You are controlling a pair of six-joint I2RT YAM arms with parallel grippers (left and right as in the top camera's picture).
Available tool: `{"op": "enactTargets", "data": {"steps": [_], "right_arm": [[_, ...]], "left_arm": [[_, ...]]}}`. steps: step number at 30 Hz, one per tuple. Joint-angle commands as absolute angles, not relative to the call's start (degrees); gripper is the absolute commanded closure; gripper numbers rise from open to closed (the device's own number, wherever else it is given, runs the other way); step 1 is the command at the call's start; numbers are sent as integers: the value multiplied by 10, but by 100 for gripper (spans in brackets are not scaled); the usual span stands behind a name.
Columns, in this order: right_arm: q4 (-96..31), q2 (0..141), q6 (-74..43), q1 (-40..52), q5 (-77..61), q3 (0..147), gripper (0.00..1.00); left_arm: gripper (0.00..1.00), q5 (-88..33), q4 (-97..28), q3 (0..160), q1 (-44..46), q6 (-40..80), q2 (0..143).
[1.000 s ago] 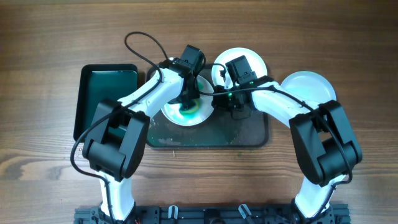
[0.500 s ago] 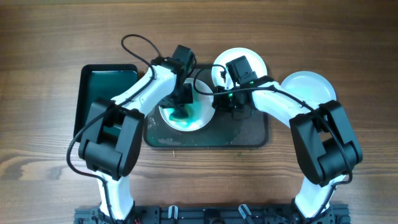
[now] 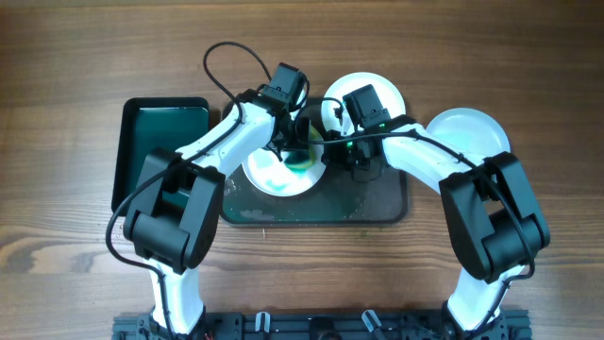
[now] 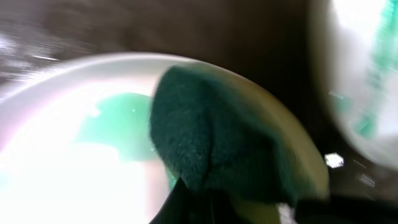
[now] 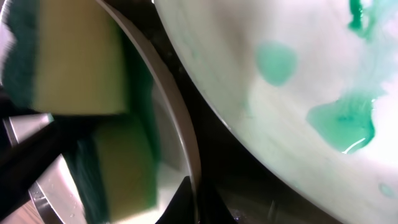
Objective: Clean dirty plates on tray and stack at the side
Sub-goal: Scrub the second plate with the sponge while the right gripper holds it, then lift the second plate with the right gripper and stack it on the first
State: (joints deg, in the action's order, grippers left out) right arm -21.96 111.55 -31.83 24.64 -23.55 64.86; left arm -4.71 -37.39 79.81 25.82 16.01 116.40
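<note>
Glossy plates point(image 3: 469, 130), wood-grain table point(image 3: 75, 57)

My overhead camera looks straight down from well above the table point(image 3: 75, 57), wide enough to take in both my arms and the whole tray point(image 3: 373, 200). My left wrist camera sits very close and blurred, facing down onto the sponge point(image 4: 211, 149) and the middle plate point(image 4: 62, 174). My right wrist camera, equally near, shares that sponge from the side, with the smeared back plate point(image 5: 298, 93) alongside.

Two plates point(image 3: 269, 175) lie on the tray point(image 3: 377, 203), third plate point(image 3: 467, 127) to its right.
</note>
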Motion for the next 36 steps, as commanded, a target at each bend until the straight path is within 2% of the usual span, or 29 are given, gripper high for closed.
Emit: {"op": "enactTargets", "data": {"steps": [1, 3, 4, 5, 7, 9, 14, 19, 22, 24, 25, 28, 34, 36], "right_arm": [[-226, 1126, -308, 251, -245, 641, 96], [-227, 1126, -308, 251, -245, 641, 96], [-228, 1126, -308, 251, -245, 641, 96], [-228, 1126, -308, 251, -245, 641, 96], [-227, 1126, -308, 251, -245, 641, 96], [-227, 1126, -309, 251, -245, 641, 96], [-228, 1126, -311, 251, -245, 641, 96], [-240, 1126, -324, 253, -240, 641, 96], [-243, 1127, -347, 266, -215, 641, 95], [-243, 1127, -350, 270, -209, 641, 87], [-243, 1127, -361, 271, -209, 641, 86], [-241, 1129, -376, 277, -208, 641, 96], [-259, 1111, -375, 278, -204, 650, 96], [-290, 1076, -372, 287, -139, 656, 96]], "left_arm": [[96, 145, -374, 787, 225, 231, 1170], [96, 158, -397, 787, 208, 277, 1170], [96, 159, -453, 787, 184, 340, 1170], [96, 153, -466, 787, 180, 339, 1170], [96, 135, -486, 788, 171, 318, 1170], [96, 82, -510, 798, 168, 254, 1166], [96, -48, -587, 874, 165, 196, 1128], [96, -51, -652, 963, 148, 197, 1088], [96, -49, -654, 985, 118, 197, 1072], [96, -49, -655, 985, 98, 197, 1073], [96, -49, -656, 985, 90, 197, 1075], [96, -49, -654, 985, 70, 197, 1078], [96, -49, -656, 985, 67, 197, 1078], [96, -49, -656, 985, 67, 197, 1078]]}}
